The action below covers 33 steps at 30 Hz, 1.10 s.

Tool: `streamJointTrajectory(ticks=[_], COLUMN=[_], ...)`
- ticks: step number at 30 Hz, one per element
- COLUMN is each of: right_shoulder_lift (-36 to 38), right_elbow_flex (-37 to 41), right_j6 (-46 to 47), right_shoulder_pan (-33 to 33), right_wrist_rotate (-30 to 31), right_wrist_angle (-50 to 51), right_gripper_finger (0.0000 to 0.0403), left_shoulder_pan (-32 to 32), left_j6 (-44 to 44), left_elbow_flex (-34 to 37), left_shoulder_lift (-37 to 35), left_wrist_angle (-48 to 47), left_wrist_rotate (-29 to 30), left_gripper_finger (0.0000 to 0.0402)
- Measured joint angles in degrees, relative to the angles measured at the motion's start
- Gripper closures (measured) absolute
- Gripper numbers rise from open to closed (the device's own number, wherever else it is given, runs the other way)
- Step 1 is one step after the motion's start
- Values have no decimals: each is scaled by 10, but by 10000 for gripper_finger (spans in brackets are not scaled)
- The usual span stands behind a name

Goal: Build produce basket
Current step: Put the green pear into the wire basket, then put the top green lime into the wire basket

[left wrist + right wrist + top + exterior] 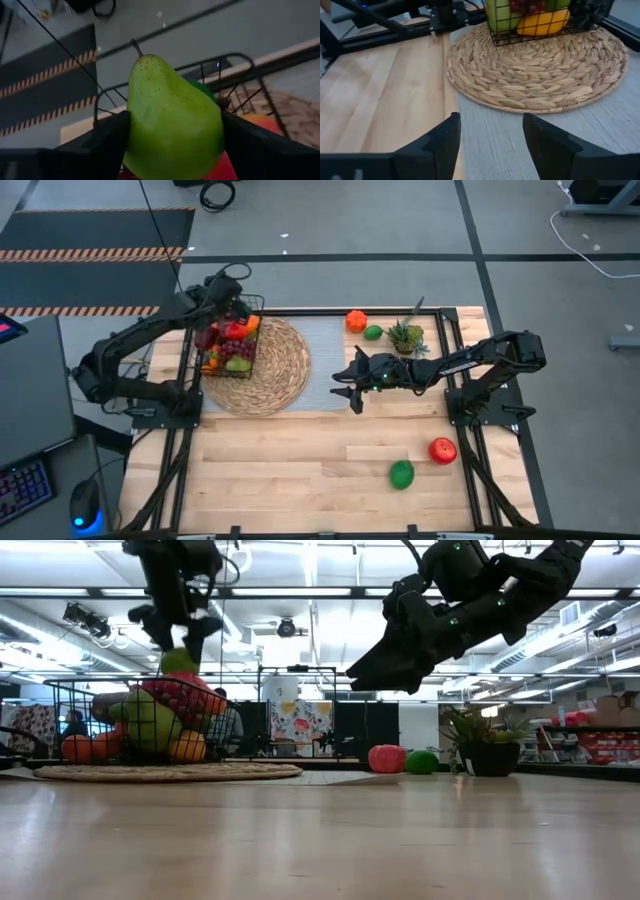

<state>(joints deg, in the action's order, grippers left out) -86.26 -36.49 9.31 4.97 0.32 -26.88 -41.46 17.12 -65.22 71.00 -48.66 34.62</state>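
Left gripper (172, 145) had its jaws opening around the pear (172, 120), above the heaped basket (230, 345) far left. Best lowered into a gap before letting go. Right gripper (490, 132) hung released mid-counter.

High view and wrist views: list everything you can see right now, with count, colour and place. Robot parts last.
Basket: one, black wire, on the mat's left part, heaped with mixed produce.
Pear: one, green, in the left gripper above the basket.
Mat: one, round straw, table's rear left.
Grey cloth: one, under the mat.
Orange fruit, lime: one each, rear centre.
Potted plant: one, green, beside the lime.
Apple: one, red, front right.
Green fruit: one, beside the apple.
Left gripper: opening around pear.
Right gripper: open, mid-table.
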Motion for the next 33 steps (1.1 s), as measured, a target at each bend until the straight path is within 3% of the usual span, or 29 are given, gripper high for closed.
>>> streamJointTrajectory(ticks=[8,17,33], right_shoulder_lift=[0,0,0], right_elbow_flex=[0,0,0], right_j6=[-3,-4,1], right_shoulder_pan=[-5,-14,-7], right_wrist_rotate=[0,-6,1], right_wrist_angle=[-7,1,-8], right_gripper_finger=[163,131,123], left_shoulder_pan=[-45,-48,25], left_j6=[-34,-51,-88], left_elbow_flex=[1,0,0], left_shoulder_lift=[69,116,54], left_wrist_angle=[-31,-14,-15], left_wrist_rotate=[-12,-9,-14], left_gripper_finger=[78,46,45])
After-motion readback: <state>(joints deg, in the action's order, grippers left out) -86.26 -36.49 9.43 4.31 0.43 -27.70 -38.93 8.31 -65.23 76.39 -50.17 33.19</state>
